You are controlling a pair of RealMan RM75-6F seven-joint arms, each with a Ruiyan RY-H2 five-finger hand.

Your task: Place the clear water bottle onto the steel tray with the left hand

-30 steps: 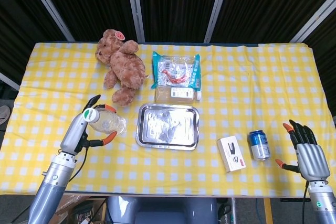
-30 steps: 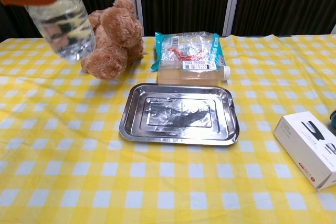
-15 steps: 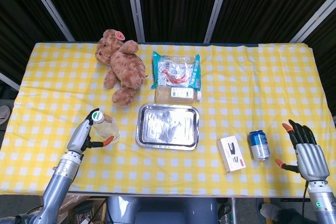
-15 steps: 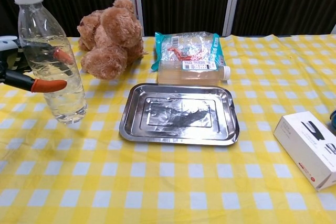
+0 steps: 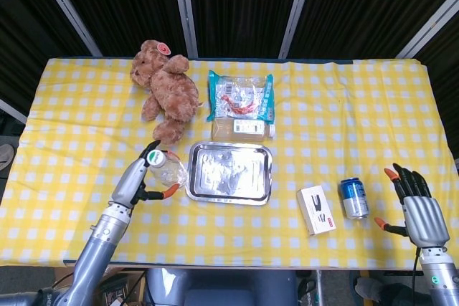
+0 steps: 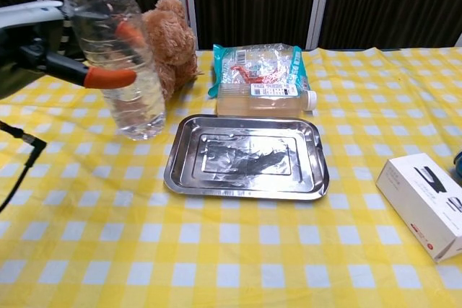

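Observation:
My left hand (image 5: 140, 180) (image 6: 61, 52) grips the clear water bottle (image 5: 168, 170) (image 6: 117, 55) upright, its orange fingertips wrapped around the middle. The bottle hangs just left of the steel tray (image 5: 229, 173) (image 6: 245, 155), with its base close to the tray's left rim; the cap is cut off at the top of the chest view. The tray is bare inside. My right hand (image 5: 417, 208) rests open at the table's near right corner, fingers spread, holding nothing.
A brown teddy bear (image 5: 166, 89) (image 6: 167, 45) sits behind the bottle. A snack packet (image 5: 242, 96) and a lying juice bottle (image 6: 264, 99) are just behind the tray. A white box (image 5: 315, 209) (image 6: 427, 204) and a blue can (image 5: 353, 197) lie to the tray's right.
My left hand has carried the bottle rightward, from well left of the tray to just beside its left rim. The right hand has stayed put.

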